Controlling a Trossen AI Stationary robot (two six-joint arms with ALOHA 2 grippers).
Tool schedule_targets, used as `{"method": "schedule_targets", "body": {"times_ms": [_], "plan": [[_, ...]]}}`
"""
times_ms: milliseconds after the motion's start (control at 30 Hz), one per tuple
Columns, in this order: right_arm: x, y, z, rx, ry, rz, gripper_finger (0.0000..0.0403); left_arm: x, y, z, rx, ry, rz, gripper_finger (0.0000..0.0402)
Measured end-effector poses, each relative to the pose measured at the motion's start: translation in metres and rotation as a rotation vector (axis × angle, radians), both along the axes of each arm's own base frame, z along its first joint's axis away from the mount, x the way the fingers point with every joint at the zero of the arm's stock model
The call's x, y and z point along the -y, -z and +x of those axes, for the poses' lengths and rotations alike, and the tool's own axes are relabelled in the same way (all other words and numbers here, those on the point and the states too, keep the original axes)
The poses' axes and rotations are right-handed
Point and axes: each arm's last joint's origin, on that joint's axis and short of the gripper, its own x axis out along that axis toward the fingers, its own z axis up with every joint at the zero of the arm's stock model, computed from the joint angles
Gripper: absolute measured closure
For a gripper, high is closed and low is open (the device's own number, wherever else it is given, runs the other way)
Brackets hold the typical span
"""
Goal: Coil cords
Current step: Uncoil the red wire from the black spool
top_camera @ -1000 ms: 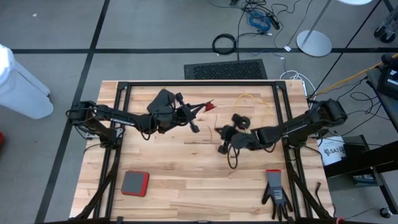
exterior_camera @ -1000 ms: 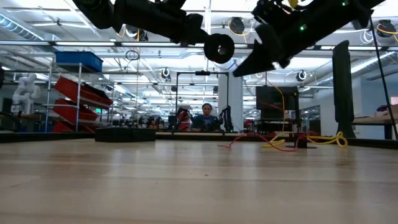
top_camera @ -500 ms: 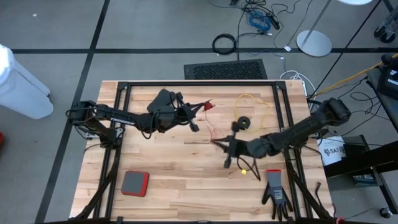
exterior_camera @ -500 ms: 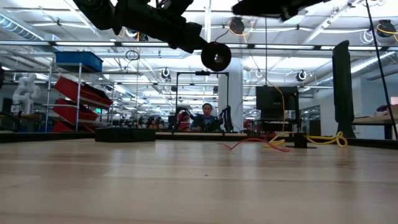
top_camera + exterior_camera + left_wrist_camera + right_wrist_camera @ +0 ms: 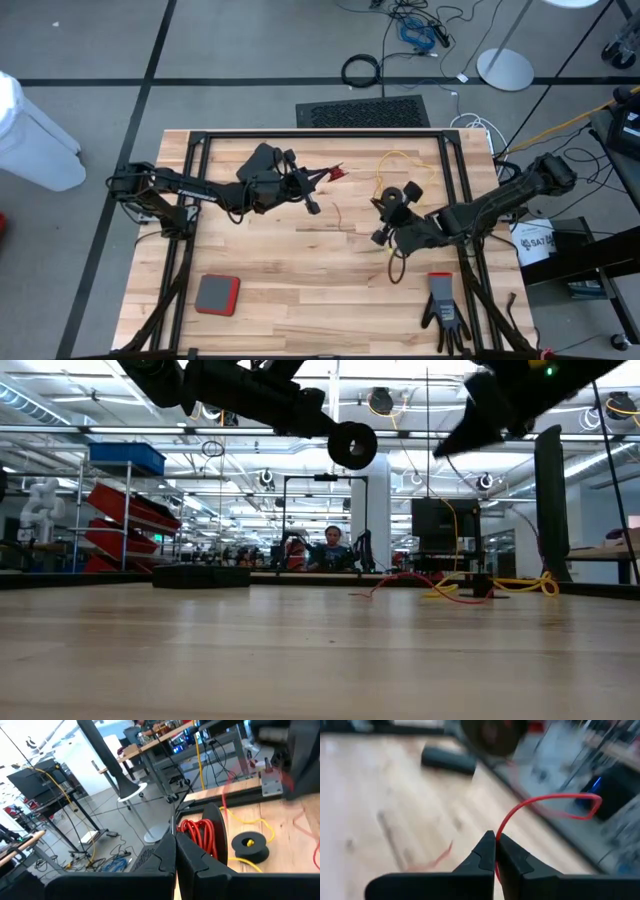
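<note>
i see my right pincer (image 5: 495,851) pressed together on a thin red cord (image 5: 547,802); in its wrist view the wire runs up out of the closed tips and bends over in a loop. from above, that pincer (image 5: 385,222) sits over the right middle of the tabletop (image 5: 290,270), off the wood.

my left pincer (image 5: 175,854) is also pressed together, and right in front of its tips is a black reel (image 5: 202,837) wound with red cord. whether the tips grip the reel's edge i can't tell. from above the left pincer (image 5: 318,180) is at the far middle of the tabletop, with a red bit at its tip.

reels i can count: two. the red-wound one at the left pincer, and a second black reel (image 5: 249,844) with a yellow centre lying on the wood, also seen from above (image 5: 410,190) just beside the right arm's wrist. a yellow cord (image 5: 400,160) loops on the wood by it.

cords: two, one red, one yellow.

one glove (image 5: 443,305) at the near right corner, one red and grey pad (image 5: 216,294) at the near left.
</note>
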Motion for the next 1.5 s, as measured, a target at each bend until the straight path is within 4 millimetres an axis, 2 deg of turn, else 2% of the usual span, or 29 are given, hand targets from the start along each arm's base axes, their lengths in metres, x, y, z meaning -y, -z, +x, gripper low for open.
{"method": "schedule_targets", "body": {"times_ms": [233, 433, 533, 767, 867, 1067, 1300, 1500], "plan": [[0.004, 0.019, 0.012, -0.117, -0.113, 0.184, 0.0403, 0.001, -0.002, 0.000, 0.026, 0.022, 0.000, 0.0402], [0.000, 0.025, 0.024, -0.131, -0.212, 0.190, 0.0391, 0.001, -0.002, 0.000, 0.026, 0.022, 0.000, 0.0402], [-0.002, 0.027, 0.025, -0.135, -0.225, 0.184, 0.0354, 0.001, -0.002, 0.000, 0.026, 0.022, -0.001, 0.0402], [-0.006, 0.027, 0.026, -0.128, -0.247, 0.186, 0.0236, 0.001, -0.002, 0.000, 0.026, 0.022, -0.001, 0.0402], [-0.007, 0.021, 0.032, -0.056, -0.267, 0.166, 0.0212, 0.001, -0.002, 0.000, 0.027, 0.022, -0.001, 0.0402], [-0.003, 0.011, 0.056, 0.104, -0.328, 0.043, 0.0221, 0.001, -0.003, 0.000, 0.032, 0.022, -0.001, 0.0402], [0.022, 0.023, 0.081, 0.150, -0.278, -0.064, 0.0250, 0.004, -0.003, 0.001, 0.031, 0.032, 0.001, 0.0402], [0.040, 0.031, 0.090, 0.163, -0.224, -0.094, 0.0256, 0.004, -0.003, 0.001, 0.030, 0.035, 0.001, 0.0402]]}}
